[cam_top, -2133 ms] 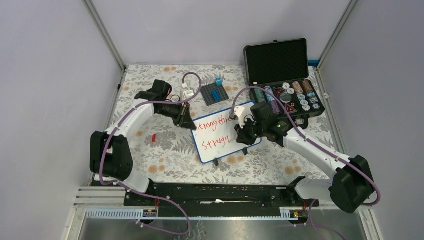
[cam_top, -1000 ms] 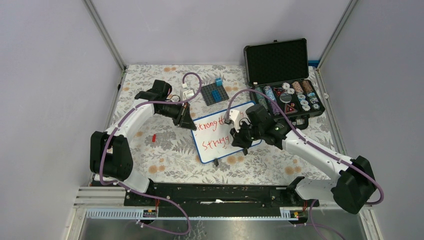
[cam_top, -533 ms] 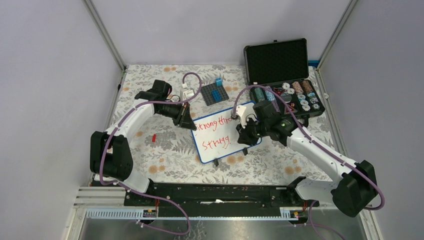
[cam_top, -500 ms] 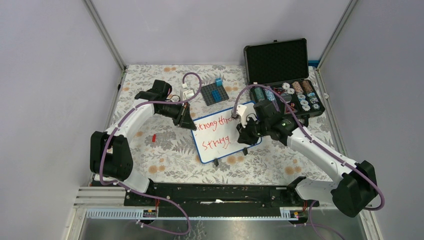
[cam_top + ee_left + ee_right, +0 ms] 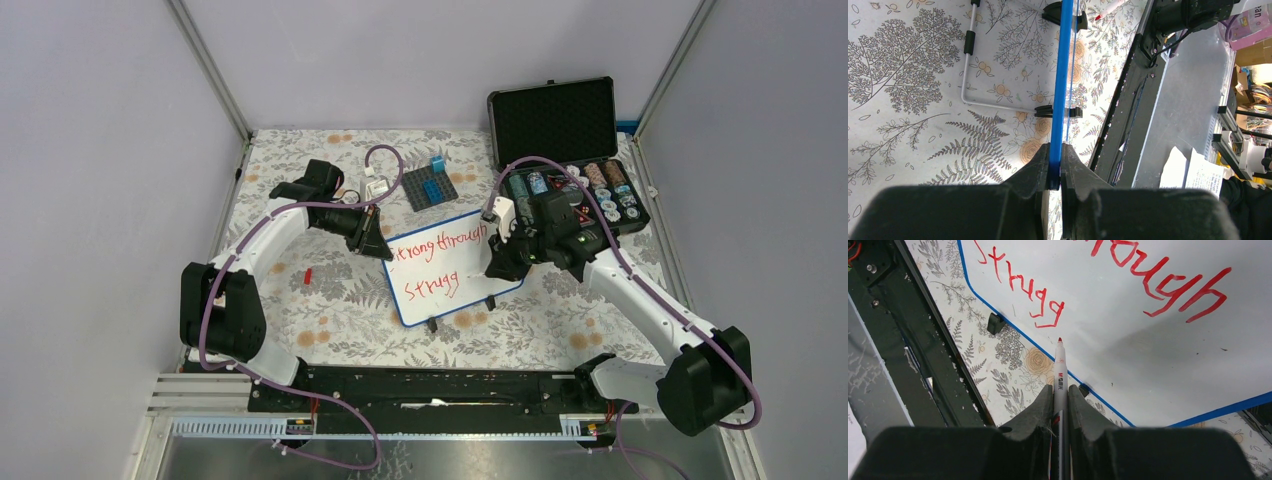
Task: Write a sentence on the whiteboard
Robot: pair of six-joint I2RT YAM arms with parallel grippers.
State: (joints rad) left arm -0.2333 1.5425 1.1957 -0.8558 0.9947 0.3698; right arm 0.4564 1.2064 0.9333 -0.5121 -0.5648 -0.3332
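Whiteboard (image 5: 432,300) sits mid-counter (image 5: 330,300) between the two arms, propped on small black feet. Its long axis runs from the left tool (image 5: 378,244) across and slightly away toward the far right. We see the left tool clenched on the blue rim at the board's left end. The right tool (image 5: 1060,390) is clenched on a red marker (image 5: 1059,365), which points out past the fingers toward the board.

We judge the next stroke to turn on one relation. Two lines of red writing run along the long axis, and the lower one breaks off mid-word. In the right wrist view the marker tip lies just past its last letter, at the start of the bare white that runs on toward the board's right end. We cannot tell whether the tip touches the surface. The right arm is nearer to that bare stretch, so we would carry the line on that way, away from the left tool.

An open black case (image 5: 560,130) of small items stands beyond the board's right corner, near the right arm. A dark brick plate (image 5: 430,188) lies just past the far edge, and a small red piece (image 5: 308,274) lies well apart to the left. Nothing stands between tip and board.
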